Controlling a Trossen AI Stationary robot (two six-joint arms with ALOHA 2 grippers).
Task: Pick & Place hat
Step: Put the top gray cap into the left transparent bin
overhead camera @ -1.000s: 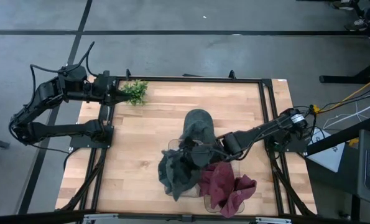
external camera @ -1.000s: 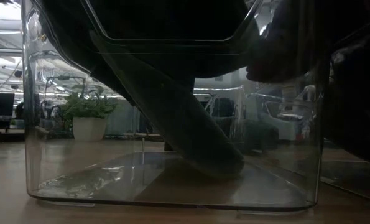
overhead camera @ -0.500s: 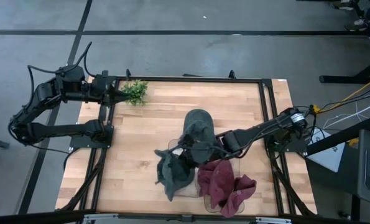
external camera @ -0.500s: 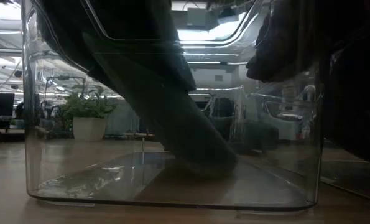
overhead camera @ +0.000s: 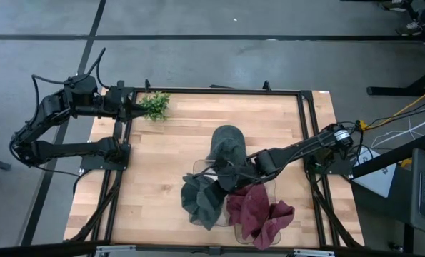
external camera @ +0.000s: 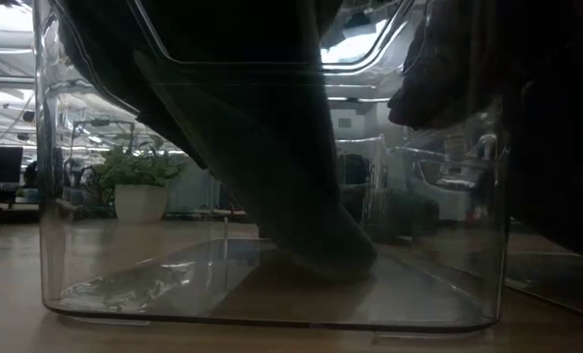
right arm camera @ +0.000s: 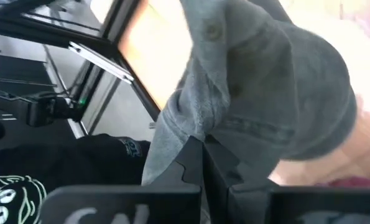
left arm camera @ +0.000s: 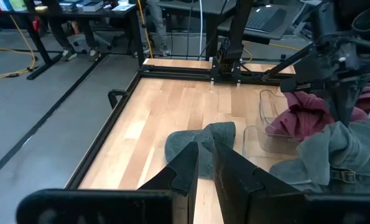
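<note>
Here the right end effector (overhead camera: pixel 230 177) is clenched on the grey hat (overhead camera: pixel 203 202), which hangs into the clear bin (overhead camera: pixel 195 165) near the table's (overhead camera: pixel 176 135) front edge. Its fabric drapes over the rim (a release now might leave it snagged there). The left end effector (overhead camera: pixel 131 108) waits, almost closed, beside the plant (overhead camera: pixel 155 104).

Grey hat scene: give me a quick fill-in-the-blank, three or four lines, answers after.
1. The right gripper is shut on a ____ hat.
2. That hat hangs into a clear ____.
3. The bin beside it holds a ____ cloth.
4. The left gripper waits by the small ____.

Answers: grey; bin; maroon; plant
</note>
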